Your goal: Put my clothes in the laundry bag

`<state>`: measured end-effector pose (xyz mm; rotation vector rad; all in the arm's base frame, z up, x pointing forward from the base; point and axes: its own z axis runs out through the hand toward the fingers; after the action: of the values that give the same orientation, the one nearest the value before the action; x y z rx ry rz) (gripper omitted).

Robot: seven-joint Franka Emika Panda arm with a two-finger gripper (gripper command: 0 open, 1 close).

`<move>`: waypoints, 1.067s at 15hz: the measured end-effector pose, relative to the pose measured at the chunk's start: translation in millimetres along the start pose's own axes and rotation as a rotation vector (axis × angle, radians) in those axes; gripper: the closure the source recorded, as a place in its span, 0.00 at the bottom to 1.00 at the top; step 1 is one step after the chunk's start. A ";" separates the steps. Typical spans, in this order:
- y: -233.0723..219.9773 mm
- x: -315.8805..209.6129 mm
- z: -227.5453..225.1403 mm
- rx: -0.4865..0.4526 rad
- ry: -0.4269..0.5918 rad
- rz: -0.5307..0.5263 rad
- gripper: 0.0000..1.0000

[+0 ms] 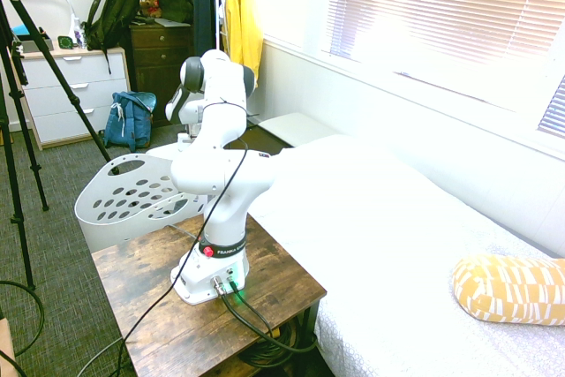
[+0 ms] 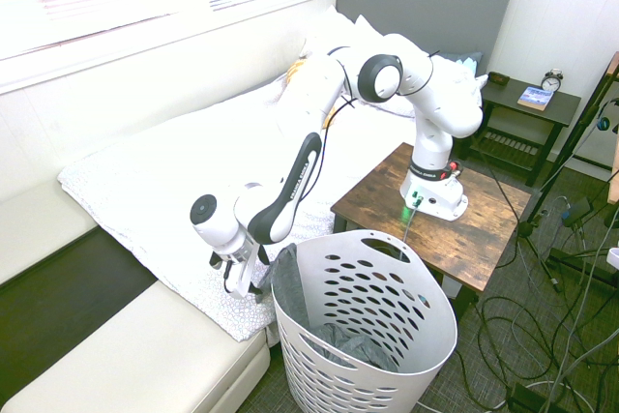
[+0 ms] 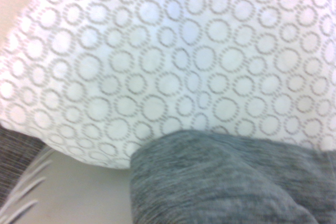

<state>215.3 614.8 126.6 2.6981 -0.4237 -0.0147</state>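
Gripper (image 2: 260,274) spread, apparently holding nothing, at the bed's (image 2: 239,321) corner; just beside it, toward the laundry basket (image 2: 432,309), see grey clothes (image 2: 291,287) draped over the bed-side rim, partly inside; likely needs a small sideways nudge inward

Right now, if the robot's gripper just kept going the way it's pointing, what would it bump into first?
Probably the dark grey heathered garment draped over the white plastic basket's rim, or the white circle-patterned bed cover right beside it; depth is unclear.
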 end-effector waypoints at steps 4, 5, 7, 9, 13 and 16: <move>7.3 -0.3 -3.2 -0.121 -0.047 0.034 1.00; 6.2 3.1 -3.2 -0.128 -0.073 0.045 1.00; 6.4 15.4 -0.7 -0.138 -0.140 0.069 1.00; 6.0 27.3 4.8 -0.147 -0.202 0.095 1.00; 5.5 38.4 8.8 -0.152 -0.250 0.125 1.00; 5.2 37.9 7.1 -0.149 -0.261 0.129 1.00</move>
<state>249.5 596.3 124.1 2.5238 -0.6463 -0.3503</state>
